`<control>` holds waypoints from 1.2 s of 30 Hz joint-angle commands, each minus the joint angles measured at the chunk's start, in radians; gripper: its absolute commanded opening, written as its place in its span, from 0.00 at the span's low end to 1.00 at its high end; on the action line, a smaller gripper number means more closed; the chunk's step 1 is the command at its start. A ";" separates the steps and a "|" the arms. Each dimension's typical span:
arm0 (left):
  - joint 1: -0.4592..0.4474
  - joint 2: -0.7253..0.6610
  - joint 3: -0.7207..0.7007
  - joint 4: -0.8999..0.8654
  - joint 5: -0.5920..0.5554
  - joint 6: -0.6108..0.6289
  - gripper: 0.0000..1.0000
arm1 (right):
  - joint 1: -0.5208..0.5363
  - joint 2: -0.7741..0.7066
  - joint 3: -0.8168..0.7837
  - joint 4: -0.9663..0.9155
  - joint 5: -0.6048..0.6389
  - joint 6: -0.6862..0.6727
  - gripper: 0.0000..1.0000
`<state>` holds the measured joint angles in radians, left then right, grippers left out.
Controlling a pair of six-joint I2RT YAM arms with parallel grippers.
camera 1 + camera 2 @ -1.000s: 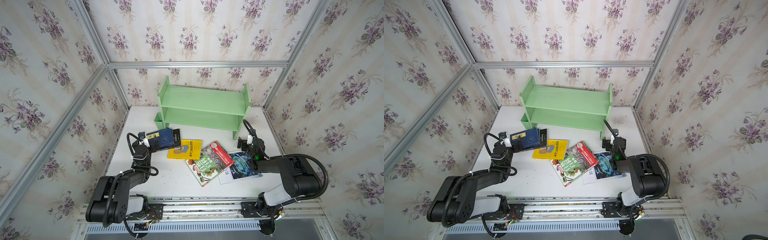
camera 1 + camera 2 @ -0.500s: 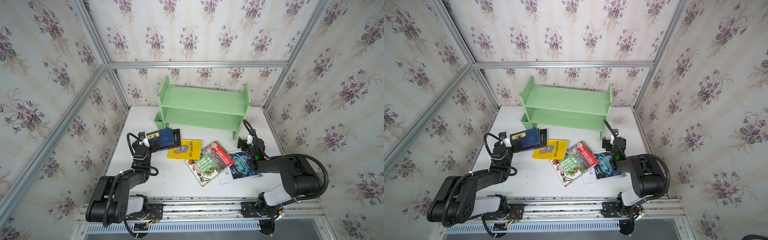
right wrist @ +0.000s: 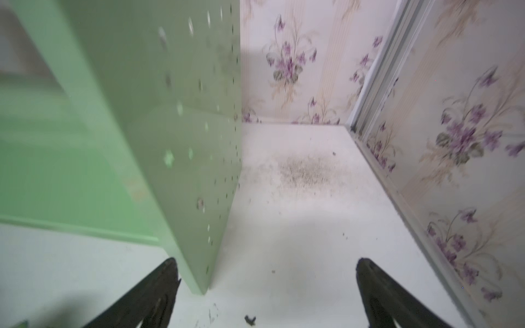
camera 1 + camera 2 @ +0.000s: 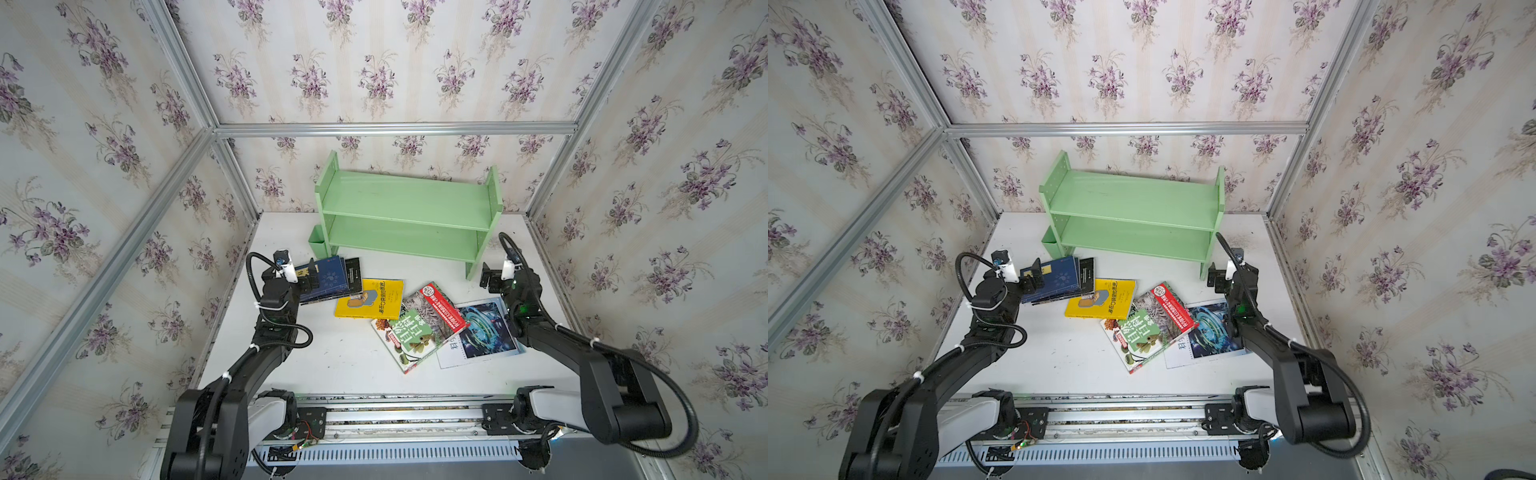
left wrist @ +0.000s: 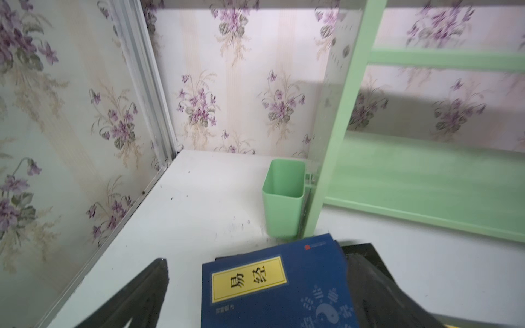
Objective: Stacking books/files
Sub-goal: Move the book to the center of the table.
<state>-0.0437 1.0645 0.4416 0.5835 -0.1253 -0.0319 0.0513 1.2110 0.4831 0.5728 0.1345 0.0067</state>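
As seen from above, with twelve o'clock at the back wall and six at the robot's base, a white table carries scattered paperbacks in front of a green shelf standing at twelve. A small green cup sits against the shelf's foot at eleven.

At ten o'clock lies a fanned stack of navy books, the top one bearing a yellow label. A black book pokes out from beneath it toward three. Near the centre the yellow book lies flat, cartoon man up, just beside the black one. At four o'clock the green-and-red nature book lies askew. One of its corners meets the yellow book, and its outer edge rests over the thin blue-swirl book, further out toward three.

The left gripper is low over the nine o'clock end of the navy stack. Its jaws stand wide, and in its wrist view the top navy book lies between the dark fingers; whether they touch it cannot be told. The right gripper hovers at two o'clock beside the shelf's side panel, apart from every book. Its jaws are spread wide over bare table, holding nothing.
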 commanded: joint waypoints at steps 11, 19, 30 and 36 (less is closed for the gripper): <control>-0.036 -0.179 0.405 -0.759 0.354 -0.636 1.00 | 0.140 -0.326 0.188 -0.660 -0.235 0.830 1.00; -0.253 -0.165 0.458 -0.760 0.370 -0.850 1.00 | 0.503 -0.264 0.291 -0.619 -0.136 0.930 1.00; -0.266 0.003 0.549 -0.705 0.581 -0.815 1.00 | 0.514 -0.141 0.345 -0.359 -0.404 0.869 1.00; -0.259 0.088 0.564 -0.782 0.573 -0.795 1.00 | 0.494 -0.137 0.329 -0.581 -0.168 0.877 1.00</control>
<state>-0.3080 1.1374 0.9932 -0.1658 0.4259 -0.8532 0.5468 1.0813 0.8185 0.0704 -0.1558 0.8753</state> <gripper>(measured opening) 0.996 0.997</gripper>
